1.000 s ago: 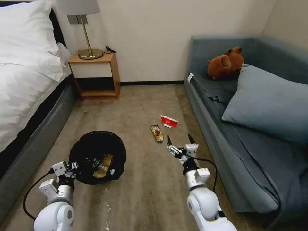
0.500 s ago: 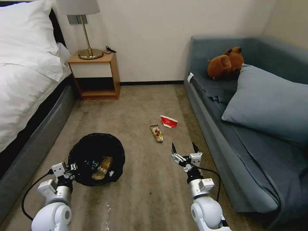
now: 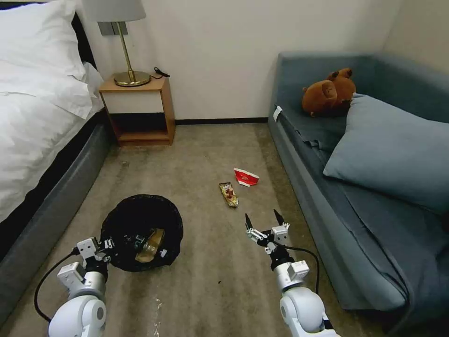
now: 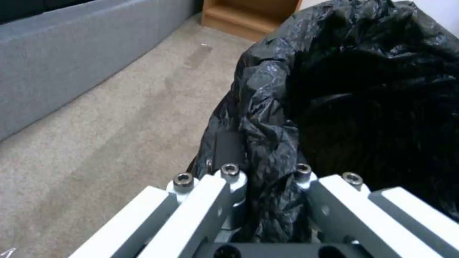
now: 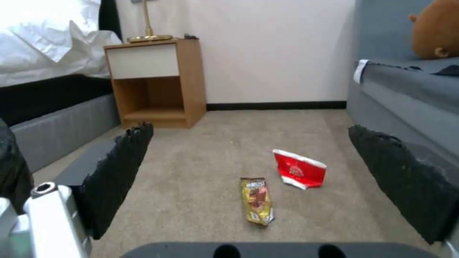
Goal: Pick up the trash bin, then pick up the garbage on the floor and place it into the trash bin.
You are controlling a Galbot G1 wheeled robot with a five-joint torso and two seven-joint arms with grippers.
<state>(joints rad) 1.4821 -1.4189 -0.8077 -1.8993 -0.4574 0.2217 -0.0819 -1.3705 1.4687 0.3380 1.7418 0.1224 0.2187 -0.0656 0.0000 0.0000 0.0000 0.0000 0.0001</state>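
The snack wrapper (image 3: pixel 228 194) lies flat on the carpet just ahead of the right gripper (image 3: pixel 262 221) and a little toward the robot's left of it. Its long axis runs nearly straight away from the gripper, so the two fingers, spread to either side, would close across its narrow width. The flattened paper cup (image 3: pixel 246 177) lies beyond the wrapper, close to it but not touching, almost straight ahead of the same gripper and farther off. In the right wrist view the wrapper (image 5: pixel 257 200) sits near the middle of the gap between the two black pads and the cup (image 5: pixel 299 173) just past it, toward the sofa (image 3: pixel 374 187). The right gripper hangs above the floor with its fingers wide apart and nothing between them

The trash bin (image 3: pixel 141 220) is off to that gripper's left, nearer the robot than both pieces. The left gripper (image 4: pixel 265 179) is clamped on the bin's near rim, pinching the black bag (image 4: pixel 287 107) between its fingers. Some litter already shows inside the bin

Of the two arms the right is plainly nearer to both pieces and free, while the left is taken up with the bin. The wrapper looks like the likelier next pick, reached by going forward, slightly left and down
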